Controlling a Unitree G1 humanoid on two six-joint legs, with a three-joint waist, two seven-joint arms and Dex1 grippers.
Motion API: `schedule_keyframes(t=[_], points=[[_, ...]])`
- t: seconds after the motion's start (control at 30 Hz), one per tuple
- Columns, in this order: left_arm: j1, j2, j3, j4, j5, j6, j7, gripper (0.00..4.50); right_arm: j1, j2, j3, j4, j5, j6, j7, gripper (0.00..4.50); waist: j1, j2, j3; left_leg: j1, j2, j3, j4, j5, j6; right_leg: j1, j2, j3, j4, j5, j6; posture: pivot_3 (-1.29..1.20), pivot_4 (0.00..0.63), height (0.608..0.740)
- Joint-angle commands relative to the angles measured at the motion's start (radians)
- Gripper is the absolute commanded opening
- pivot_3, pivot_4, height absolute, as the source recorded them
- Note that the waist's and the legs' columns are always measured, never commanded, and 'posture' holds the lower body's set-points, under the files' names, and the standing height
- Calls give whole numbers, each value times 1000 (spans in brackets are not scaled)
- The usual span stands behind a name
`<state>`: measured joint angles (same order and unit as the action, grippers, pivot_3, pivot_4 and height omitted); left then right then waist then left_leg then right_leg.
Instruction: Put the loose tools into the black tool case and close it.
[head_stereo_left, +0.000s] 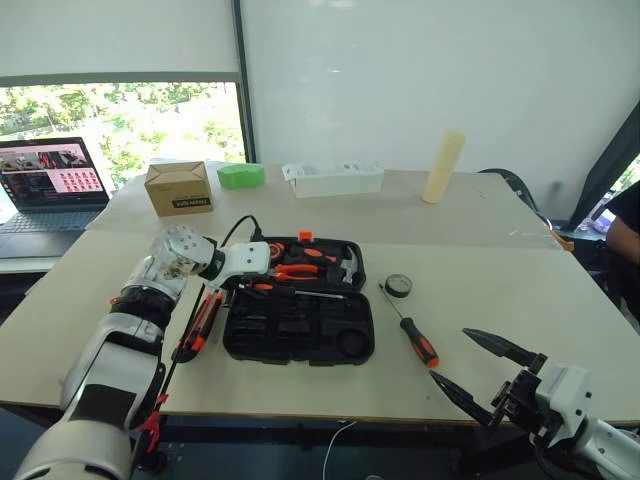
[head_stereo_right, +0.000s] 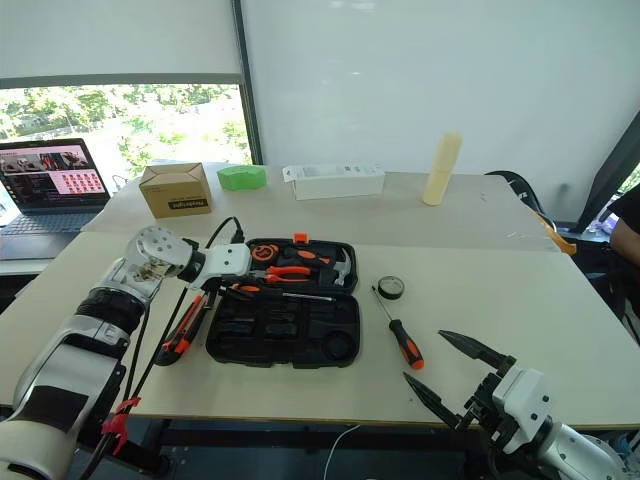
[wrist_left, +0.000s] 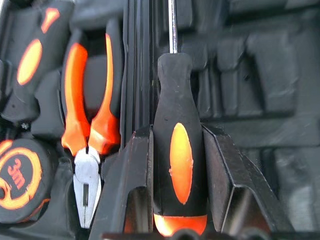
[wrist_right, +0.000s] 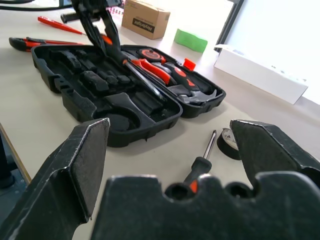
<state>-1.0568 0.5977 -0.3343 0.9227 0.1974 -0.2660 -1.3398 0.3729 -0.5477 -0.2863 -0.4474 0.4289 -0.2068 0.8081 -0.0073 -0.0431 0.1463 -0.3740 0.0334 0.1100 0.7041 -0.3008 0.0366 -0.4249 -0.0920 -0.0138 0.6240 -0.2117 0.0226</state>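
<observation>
1. The black tool case (head_stereo_left: 300, 325) lies open on the pale table (head_stereo_left: 520, 300), lid flat behind the tray, with its small orange latch (head_stereo_left: 305, 237) at the far edge.
2. The lid half holds orange-handled pliers (wrist_left: 90, 125), a hammer (head_stereo_left: 345, 265) and a tape measure (wrist_left: 17, 180).
3. The left gripper (wrist_left: 177, 165) hangs over the case near the hinge line, its two black fingers (wrist_left: 130, 190) clamped on the handle of a black and orange screwdriver (wrist_left: 177, 150). The steel shaft runs out along the middle of the case.
4. Whether the shaft tip touches the case I cannot tell from here.
5. The right gripper (head_stereo_right: 440, 370) sits low near the front edge of the table on the right, its fingers spread wide apart with nothing between them.
6. A second screwdriver (head_stereo_left: 412, 330) lies loose on the table just right of the case, handle toward the front.
7. A small black tape roll (head_stereo_left: 398, 285) rests flat near that screwdriver's tip.
8. A flat utility knife lies just left of the case.
9. In the right wrist view another slim red tool (wrist_right: 57, 24) lies on the table beyond the case.
10. Farther back stand a cardboard box (head_stereo_left: 178, 187), a green block (head_stereo_left: 241, 176), a long white box (head_stereo_left: 333, 179) and an upright cream roll (head_stereo_left: 443, 167).
11. A laptop (head_stereo_left: 45, 185) sits open at the far left.
</observation>
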Motion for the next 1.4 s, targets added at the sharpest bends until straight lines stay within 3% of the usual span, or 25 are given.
schedule_keyframes(t=[0.03, 0.3, 0.37, 0.4, 0.5, 0.73, 0.77, 0.8, 1.03, 1.4], points=[[-45, -5, -2, 37, 25, -35, 31, 882, 6, 5, -15, -43, -2, 0, -23, 4500, 4, -1, 0, -1, 0, 0, 0, 0, 0, 0, 0, 0, 0, 0, 0, 0, 150, 740], [-44, 4, -31, 72, 81, -53, 30, 882, 8, 7, -9, -55, -6, 5, -40, 4500, 10, -1, 0, 0, 0, 0, 1, 0, 1, 0, 0, 0, 0, 0, 1, 0, 150, 740], [-43, -12, -2, 63, 42, -54, 23, 1889, 4, 7, -7, -56, -6, 8, -42, 4500, 10, -1, 0, 0, 0, 0, 1, 0, 1, 0, 0, 0, 0, 0, 1, 0, 150, 740], [-45, -21, 25, 51, 4, -57, 11, 1997, 2, 7, -5, -56, -6, 9, -43, 4500, 10, -1, 0, 0, 0, 0, 1, 0, 1, 0, 0, 0, 0, 0, 1, 0, 150, 740], [-56, -32, 78, 30, -66, -87, -14, 3045, 2, 5, -4, -57, -4, 11, -42, 4500, 14, -1, 1, -1, 0, 0, 1, 0, 1, 0, 0, 0, 0, 0, 0, 0, 150, 740], [-45, -23, 150, -11, -151, -54, -52, 3045, -3, 3, -4, -54, -2, 19, -41, 4500, 17, -1, 1, -2, 0, 0, 2, -1, 1, 0, -1, -1, 0, 0, 1, 0, 150, 740], [-27, -23, 149, -3, -149, -45, -51, 2531, -10, 5, 1, -54, -5, 20, -44, 4500, 17, -1, 1, -2, 0, 0, 2, -1, 1, 0, 0, -1, 0, 0, 1, 0, 150, 740], [-14, -28, 151, 8, -146, -30, -35, 2418, -15, 6, 6, -55, -8, 22, -47, 4500, 17, -1, 1, -2, 0, 0, 2, -1, 1, 0, 0, -1, 0, 0, 1, 0, 150, 740], [36, -59, 143, 37, -131, 62, -8, 23, -46, -4, 20, -56, -7, 34, -52, 4500, 16, -1, 1, -1, 0, 0, 2, -1, 1, 0, 0, -1, 0, 0, 1, 0, 150, 740], [78, -86, 87, 46, -52, 84, 65, 23, -54, -7, 14, -53, -2, 39, -47, 4500, 19, -1, 1, -1, 0, 0, 2, -1, 1, 1, 0, -1, 0, 1, 1, 0, 150, 740]])
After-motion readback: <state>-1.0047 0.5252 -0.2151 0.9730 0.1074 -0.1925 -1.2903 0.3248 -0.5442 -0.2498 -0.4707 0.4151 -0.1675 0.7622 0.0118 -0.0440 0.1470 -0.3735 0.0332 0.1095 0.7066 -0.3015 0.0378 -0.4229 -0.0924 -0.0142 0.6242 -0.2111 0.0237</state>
